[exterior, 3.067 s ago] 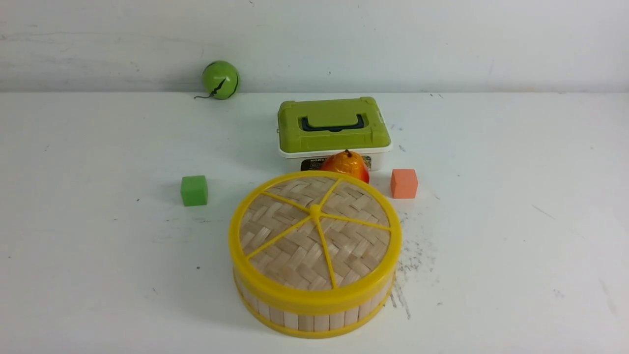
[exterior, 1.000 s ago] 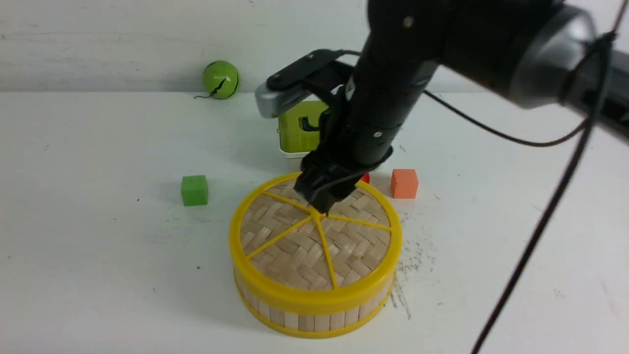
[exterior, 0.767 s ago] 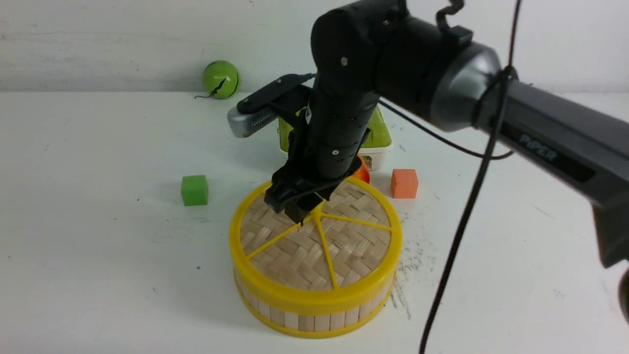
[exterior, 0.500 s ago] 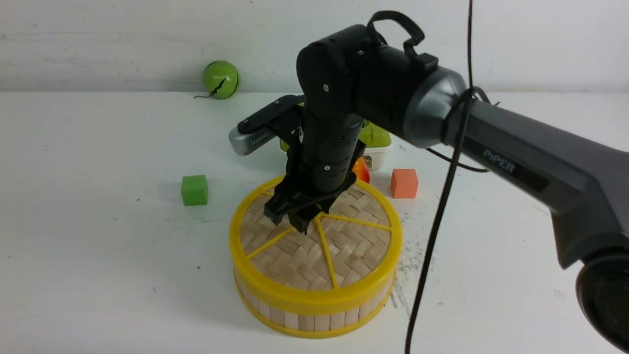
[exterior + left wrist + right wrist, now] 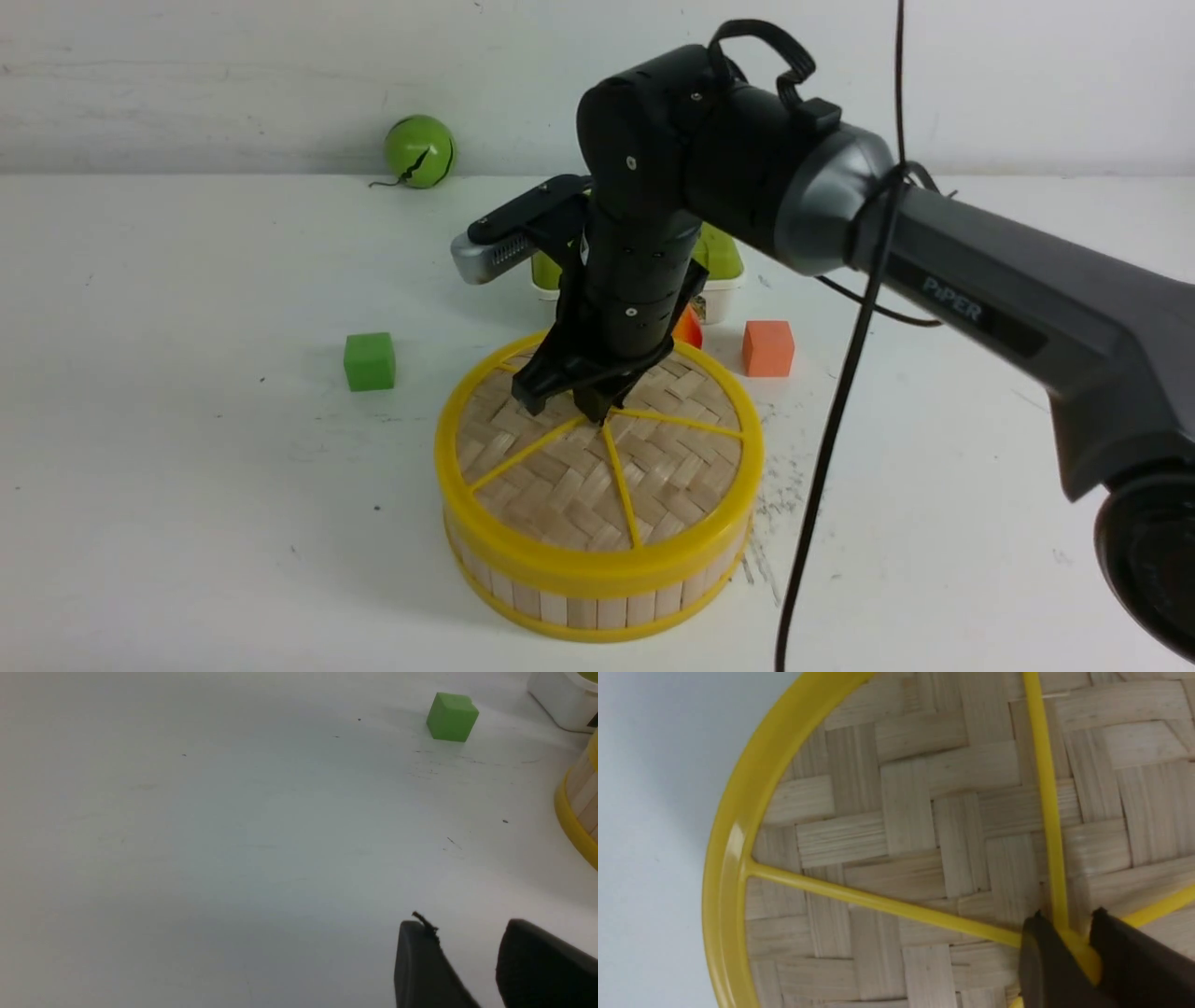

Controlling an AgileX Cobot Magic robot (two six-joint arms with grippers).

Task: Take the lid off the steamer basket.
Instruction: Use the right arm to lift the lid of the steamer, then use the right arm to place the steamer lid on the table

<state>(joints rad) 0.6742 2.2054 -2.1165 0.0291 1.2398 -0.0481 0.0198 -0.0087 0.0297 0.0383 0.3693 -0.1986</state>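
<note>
The steamer basket (image 5: 597, 611) stands at the front middle of the table, its pale slat wall between yellow rims. The lid (image 5: 579, 485), woven tan bamboo with a yellow rim and spokes, sits flat on it. My right gripper (image 5: 583, 406) points down at the lid's centre. In the right wrist view its two black fingers (image 5: 1064, 917) press the yellow central knob (image 5: 1083, 956) from both sides, above the weave of the lid (image 5: 906, 812). My left gripper (image 5: 465, 926) hangs open over bare table, with the basket's edge (image 5: 584, 807) off to one side.
A green cube (image 5: 369, 361) lies left of the basket and an orange cube (image 5: 767, 348) right of it. Behind the basket, partly hidden by my arm, are an orange-red fruit (image 5: 689, 329) and a green-lidded white box (image 5: 719, 257). A green ball (image 5: 419, 150) rests by the back wall.
My right arm came in over the basket and lowered onto the lid's centre. Its jaws narrowed onto the knob. The lid lies as before.
</note>
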